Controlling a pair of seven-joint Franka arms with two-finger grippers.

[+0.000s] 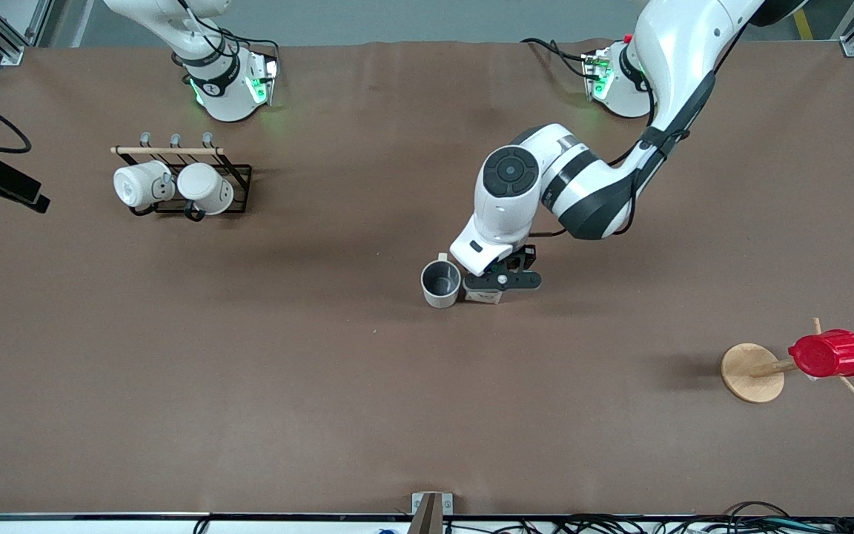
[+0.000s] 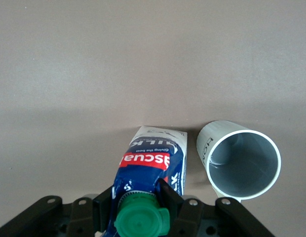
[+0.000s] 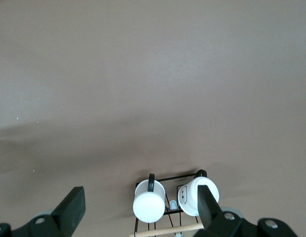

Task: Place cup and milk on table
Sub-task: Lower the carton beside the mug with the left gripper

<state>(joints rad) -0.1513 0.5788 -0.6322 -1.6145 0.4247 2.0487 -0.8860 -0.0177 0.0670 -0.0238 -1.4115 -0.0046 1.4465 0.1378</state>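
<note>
The cup (image 1: 441, 283), off-white with a dark grey inside, stands upright near the middle of the brown table (image 1: 249, 386). My left gripper (image 1: 502, 280) is right beside it, toward the left arm's end, shut on the milk (image 1: 485, 297). In the left wrist view the fingers clamp the blue-and-white milk carton (image 2: 155, 163) just below its green cap; its base is down at the tabletop, a small gap from the cup (image 2: 242, 158). The left gripper (image 2: 138, 197) is low over the table. My right gripper (image 3: 139, 200) is open and empty, up over the table; the front view shows it at the far left edge.
A black wire rack (image 1: 238, 182) with two white mugs stands near the right arm's base and shows in the right wrist view (image 3: 168, 197). A red ribbed cup (image 1: 829, 354) hangs on a wooden peg stand (image 1: 752, 372) toward the left arm's end.
</note>
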